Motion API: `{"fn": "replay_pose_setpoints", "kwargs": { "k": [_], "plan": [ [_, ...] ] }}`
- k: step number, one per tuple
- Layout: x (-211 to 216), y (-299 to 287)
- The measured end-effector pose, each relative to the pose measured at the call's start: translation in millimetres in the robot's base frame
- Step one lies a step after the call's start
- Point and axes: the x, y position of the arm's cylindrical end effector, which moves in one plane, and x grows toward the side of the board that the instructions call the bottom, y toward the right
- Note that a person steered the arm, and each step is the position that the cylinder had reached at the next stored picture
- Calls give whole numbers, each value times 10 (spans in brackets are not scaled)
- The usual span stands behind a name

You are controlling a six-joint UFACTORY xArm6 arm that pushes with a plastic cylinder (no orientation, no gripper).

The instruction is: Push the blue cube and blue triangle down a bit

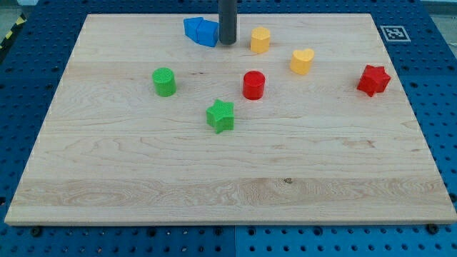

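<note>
One cam, high front view, angled down, whole board [228, 178] visible.

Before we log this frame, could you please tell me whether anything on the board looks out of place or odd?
Nothing looks damaged or spilled. The only crowded spot is the view's top edge: the blue cube and blue triangle sit pressed together near the wooden board rim, with my tip right beside the cube on its right.

My tip [227, 43] stands upright, rod rising out of the view's top.
</note>
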Motion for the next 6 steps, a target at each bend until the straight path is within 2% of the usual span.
{"fn": "replay_pose_setpoints", "kwargs": {
  "k": [2, 4, 6],
  "plan": [
    [-507, -54],
    [-491, -546],
    [-171, -568]
  ]
}}
